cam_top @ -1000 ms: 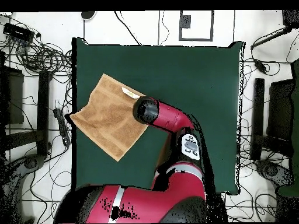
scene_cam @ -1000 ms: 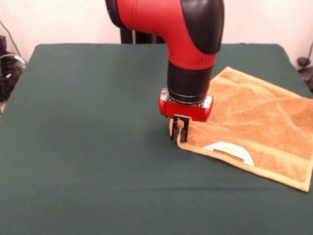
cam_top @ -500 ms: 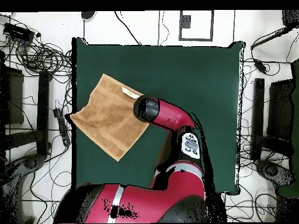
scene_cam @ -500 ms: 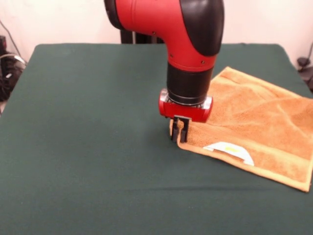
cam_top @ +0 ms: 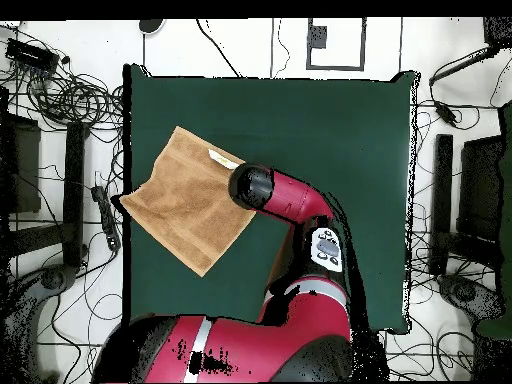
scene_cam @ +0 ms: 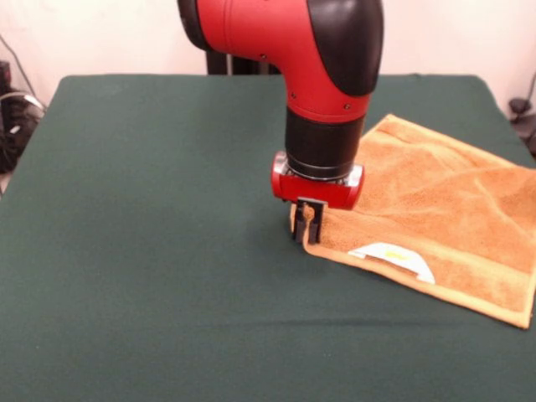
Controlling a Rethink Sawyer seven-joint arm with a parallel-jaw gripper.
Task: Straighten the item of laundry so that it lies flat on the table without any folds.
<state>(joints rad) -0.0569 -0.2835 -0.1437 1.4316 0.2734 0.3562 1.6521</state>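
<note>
The orange-tan terry towel [scene_cam: 435, 209] lies spread on the right side of the dark green table [scene_cam: 151, 218], with a white label [scene_cam: 392, 255] at its near hem. My gripper [scene_cam: 307, 230] stands at the towel's left corner, its black fingers shut on that corner, which is pinched up a little off the cloth. In the overhead view the towel [cam_top: 185, 200] lies at the table's left, one corner past the table's left edge, and the arm's wrist [cam_top: 250, 187] covers the gripper.
Cables and stands [cam_top: 70, 120] lie on the floor round the table [cam_top: 330, 130]. The arm's red links [cam_top: 300, 215] reach over the table from the base at the bottom.
</note>
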